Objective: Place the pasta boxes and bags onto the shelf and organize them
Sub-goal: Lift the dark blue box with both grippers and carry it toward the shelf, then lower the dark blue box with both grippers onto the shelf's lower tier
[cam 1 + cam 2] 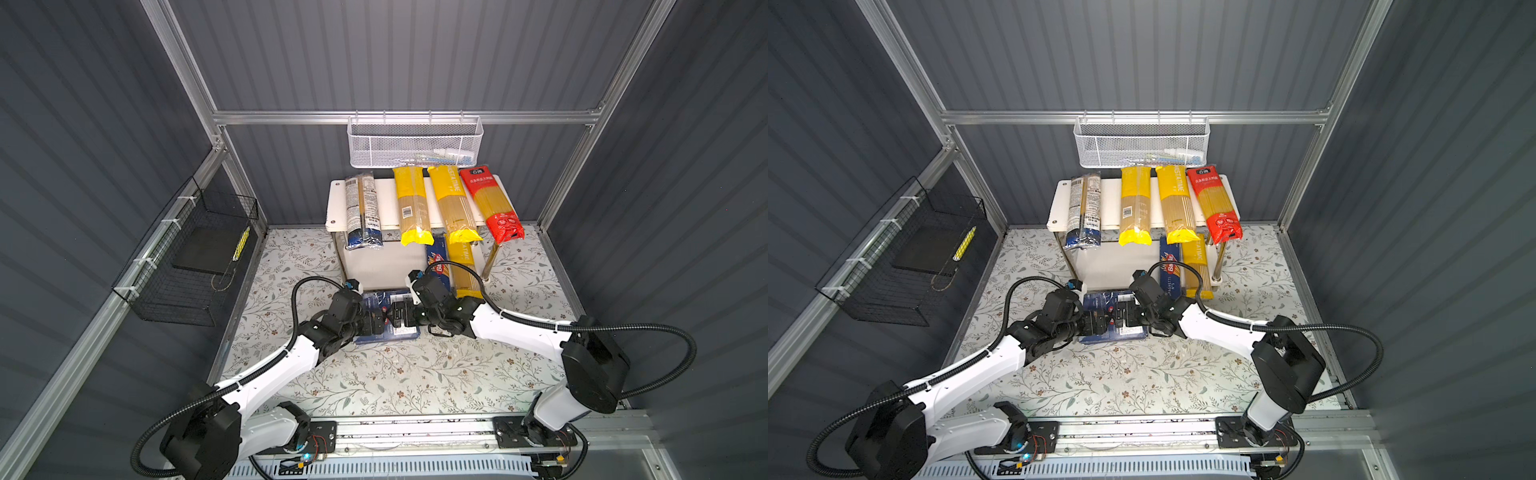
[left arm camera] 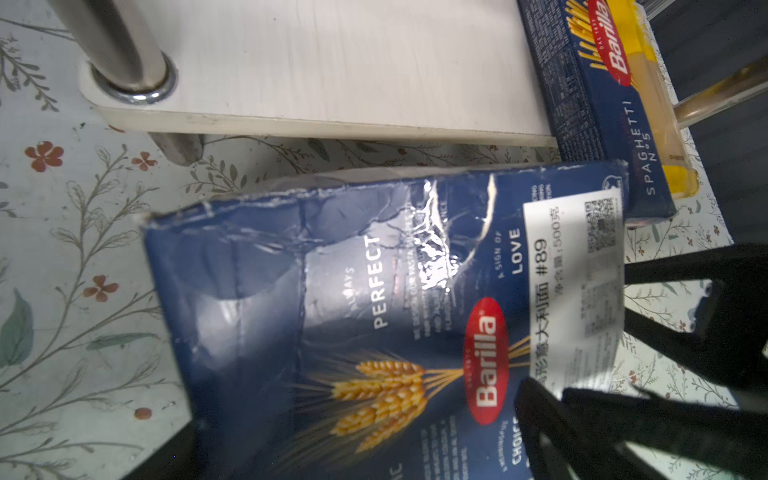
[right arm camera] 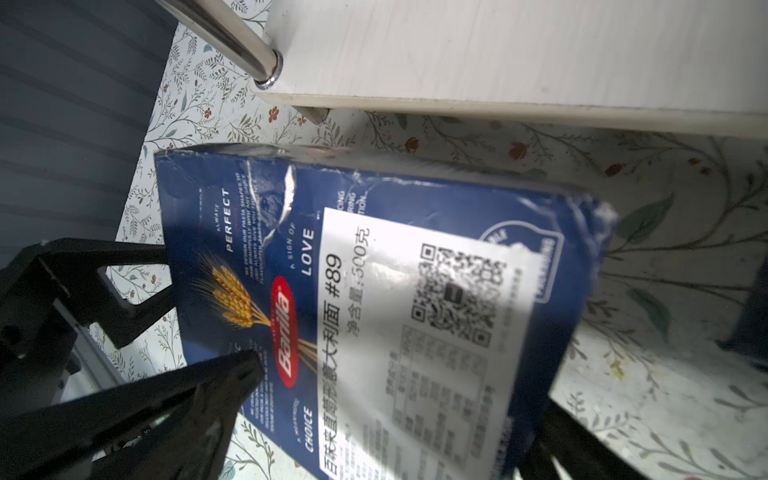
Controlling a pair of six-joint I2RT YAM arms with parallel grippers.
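Note:
The wider dark blue Barilla pasta box (image 1: 376,297) (image 2: 353,291) (image 3: 415,199) is held up over the floral table just before the shelf (image 1: 386,203). My left gripper (image 1: 376,322) (image 2: 357,415) and right gripper (image 1: 401,316) (image 3: 401,386) hold it between them, both open wide, fingers spread across its face. The narrow spaghetti box (image 1: 436,259) (image 2: 615,124) and a yellow bag (image 1: 463,270) lie on the lower board (image 2: 332,62). On the top board lie a clear bag with blue ends (image 1: 362,212), two yellow bags (image 1: 409,203) and a red bag (image 1: 490,203).
A white mesh basket (image 1: 415,141) hangs on the back rail above the shelf. A black wire basket (image 1: 195,257) hangs on the left wall. A chrome shelf leg (image 2: 120,45) stands close to the wide box's far left corner. Both arms reach in from the front rail.

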